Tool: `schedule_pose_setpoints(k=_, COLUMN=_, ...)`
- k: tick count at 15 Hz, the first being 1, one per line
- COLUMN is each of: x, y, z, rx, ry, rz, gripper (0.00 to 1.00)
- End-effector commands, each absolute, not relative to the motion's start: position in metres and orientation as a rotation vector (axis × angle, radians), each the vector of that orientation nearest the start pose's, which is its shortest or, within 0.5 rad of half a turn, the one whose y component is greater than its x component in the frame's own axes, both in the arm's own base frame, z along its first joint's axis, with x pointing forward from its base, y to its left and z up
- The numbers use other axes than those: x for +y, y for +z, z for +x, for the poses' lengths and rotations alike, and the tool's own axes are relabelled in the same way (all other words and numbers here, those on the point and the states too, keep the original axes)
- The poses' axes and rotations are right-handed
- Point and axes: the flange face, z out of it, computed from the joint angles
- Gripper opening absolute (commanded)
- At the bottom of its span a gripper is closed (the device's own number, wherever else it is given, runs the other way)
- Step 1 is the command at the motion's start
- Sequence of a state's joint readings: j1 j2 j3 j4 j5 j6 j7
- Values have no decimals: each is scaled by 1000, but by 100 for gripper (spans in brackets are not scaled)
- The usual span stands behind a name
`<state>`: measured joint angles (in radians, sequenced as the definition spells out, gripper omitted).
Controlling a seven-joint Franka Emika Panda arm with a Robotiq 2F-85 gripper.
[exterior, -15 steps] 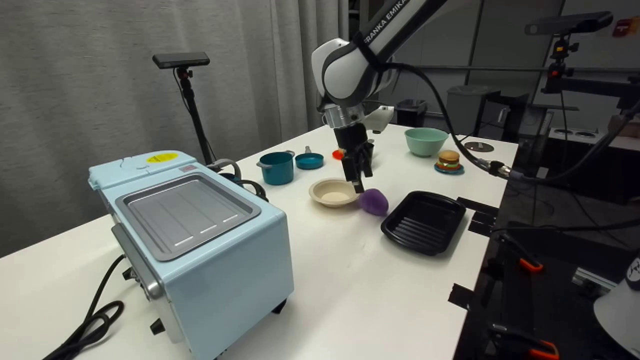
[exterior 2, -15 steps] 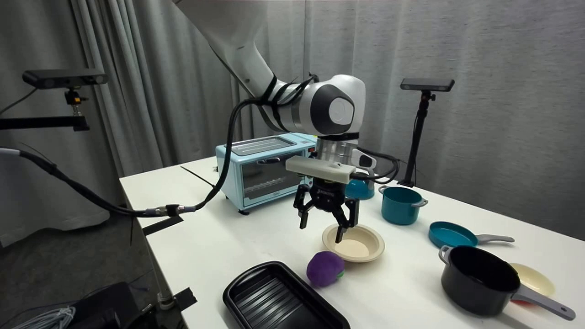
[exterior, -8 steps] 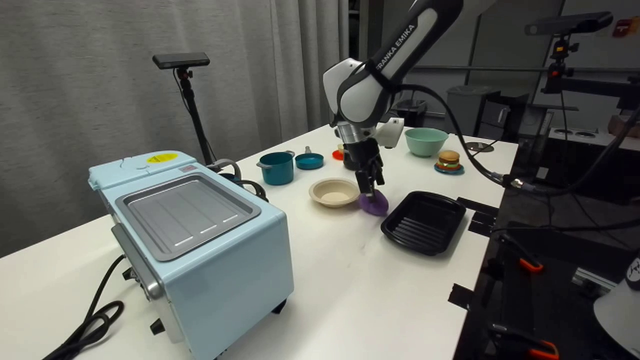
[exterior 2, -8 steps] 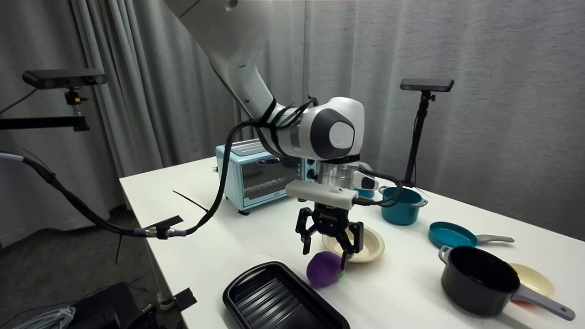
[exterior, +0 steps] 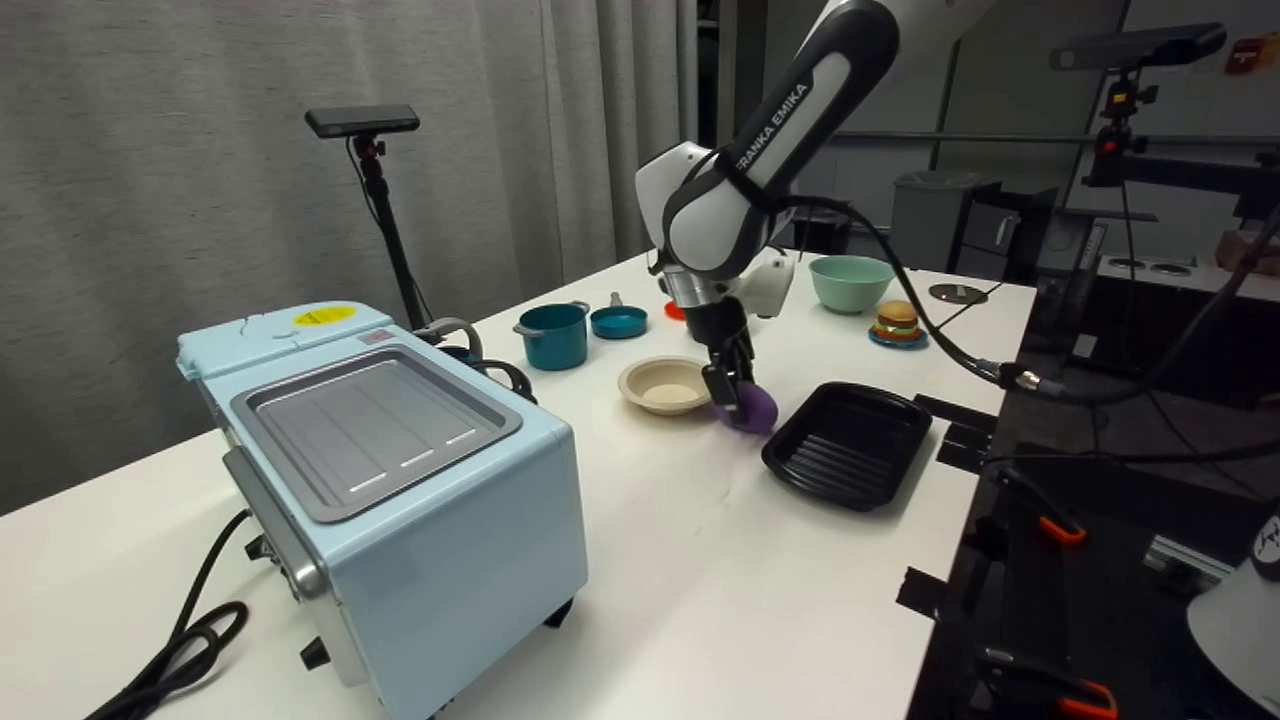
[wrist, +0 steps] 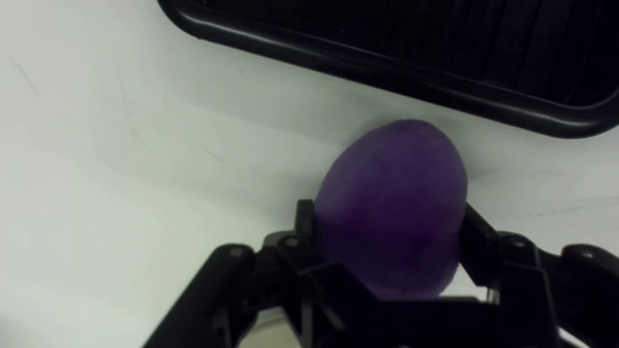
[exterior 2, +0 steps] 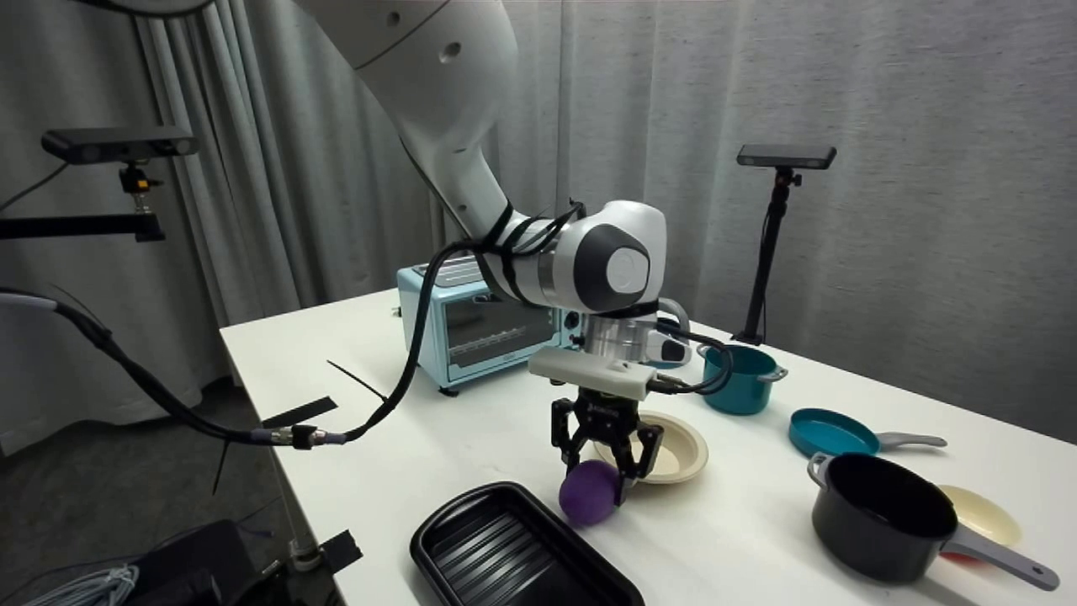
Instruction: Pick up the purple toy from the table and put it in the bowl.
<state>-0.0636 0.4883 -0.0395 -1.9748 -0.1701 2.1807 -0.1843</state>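
The purple toy (exterior: 757,408) rests on the white table (exterior: 680,600), between the cream-beige bowl (exterior: 664,392) and a black tray. In an exterior view the toy (exterior 2: 586,497) has its lower part at the table, with the bowl (exterior 2: 680,450) just behind it. My gripper (exterior 2: 598,480) points down with a finger on either side of the toy. In the wrist view both fingers of the gripper (wrist: 388,224) are at the sides of the toy (wrist: 399,183), and it is closing on it. A sliver of the bowl (wrist: 271,333) shows behind the fingers.
The black ribbed tray (exterior: 848,445) lies close beside the toy. A light blue toaster oven (exterior: 460,560), a teal pot (exterior: 556,340), a teal pan (exterior: 619,322), a pale green bowl (exterior: 852,287), a toy burger (exterior: 897,322) and a dark pot (exterior 2: 879,522) stand around.
My gripper has come down from above the bowl's edge onto the purple toy, and its fingers are closing on it. The toy has turned slightly; its green part no longer shows.
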Motion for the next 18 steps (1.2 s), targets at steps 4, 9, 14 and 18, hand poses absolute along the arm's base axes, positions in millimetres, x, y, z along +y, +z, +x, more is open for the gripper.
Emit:
schedule_pose_setpoints(k=4, x=-60, y=253, z=566, rx=-316, ry=547, rz=-3189, gripper=19)
schedule_pose_setpoints(k=9, x=-67, y=309, z=583, rx=-249, ry=448, rz=-3217, gripper=4)
schedule_pose_setpoints(k=14, x=-71, y=311, z=625, rx=-195, ry=257, rz=-3244, gripper=6)
schedule_pose_setpoints(k=18, x=-76, y=291, z=652, rx=-179, ry=187, rz=-3263, gripper=6)
